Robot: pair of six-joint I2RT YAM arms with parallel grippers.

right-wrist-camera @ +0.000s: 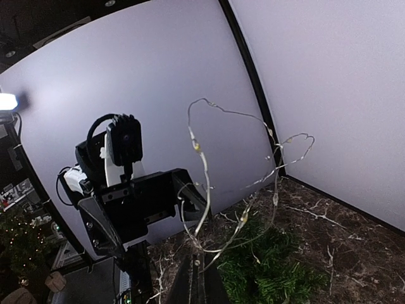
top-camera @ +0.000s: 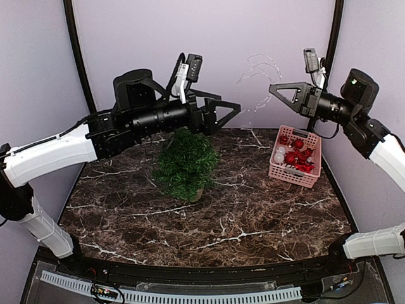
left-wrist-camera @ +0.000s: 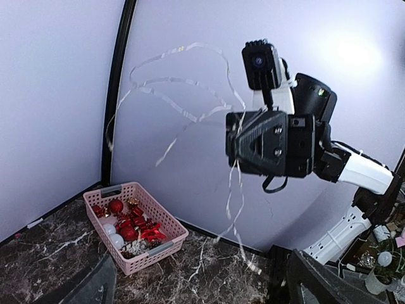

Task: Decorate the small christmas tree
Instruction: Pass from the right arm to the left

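Note:
The small christmas tree (top-camera: pixel 186 158) stands upright mid-table, bushy and dark green; its top shows in the right wrist view (right-wrist-camera: pixel 272 269). My right gripper (top-camera: pixel 272 87) hovers high at the back right, shut on a thin silvery wire light string (top-camera: pixel 261 63) that loops up and toward the tree (right-wrist-camera: pixel 206 171). In its own view its closed fingertips (right-wrist-camera: pixel 204 285) pinch the wire. My left gripper (top-camera: pixel 231 117) hangs open above the tree's top right, facing the right one, with nothing between its fingers (left-wrist-camera: pixel 95 285). The string (left-wrist-camera: pixel 190 45) dangles from the right gripper (left-wrist-camera: pixel 235 140) in the left wrist view.
A pink plastic basket (top-camera: pixel 314 177) of red and white ornaments sits at the table's right side, below the right gripper, also in the left wrist view (left-wrist-camera: pixel 161 212). White walls and black corner posts close in the back.

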